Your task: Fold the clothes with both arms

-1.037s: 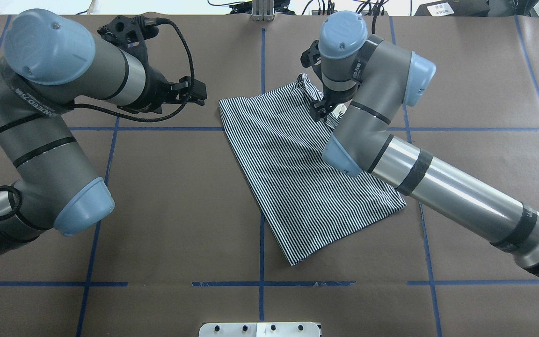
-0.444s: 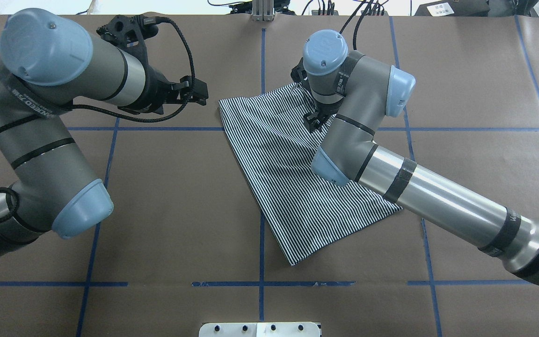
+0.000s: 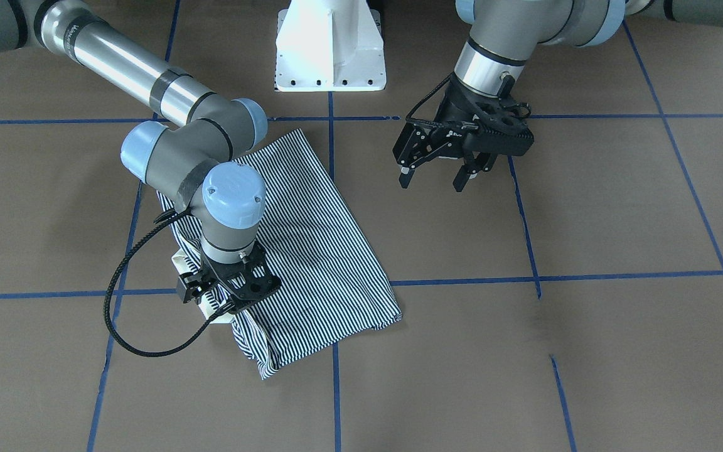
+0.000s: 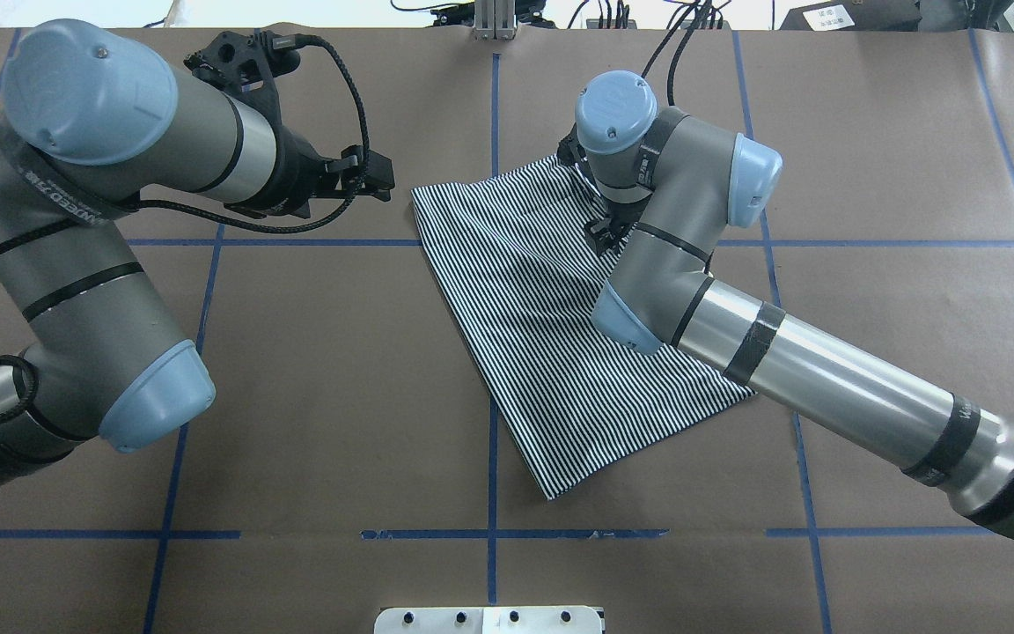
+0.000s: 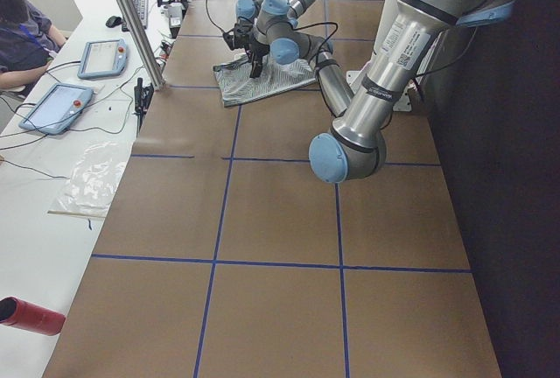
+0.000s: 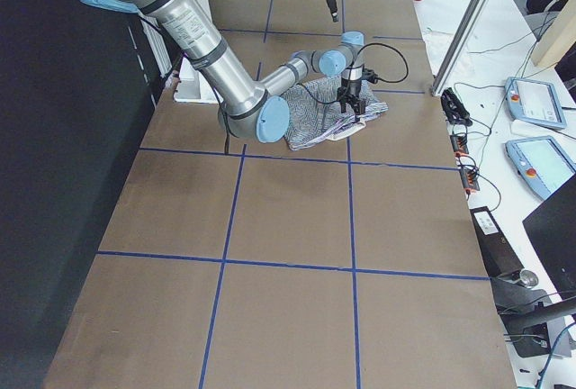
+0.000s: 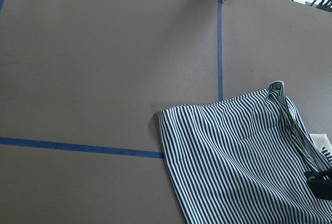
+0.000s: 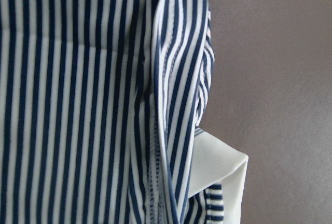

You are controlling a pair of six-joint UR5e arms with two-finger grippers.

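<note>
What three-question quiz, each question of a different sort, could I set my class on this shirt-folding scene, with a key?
1. True or false: the left gripper is shut on the striped shirt.
2. The right gripper is down at the shirt's: A) collar end; B) hem end; C) neither, it is over bare table.
3. Fill in: the tape lines on the table are ___.
Key: 1 false, it is open and apart from the shirt; 2 A; 3 blue.
</note>
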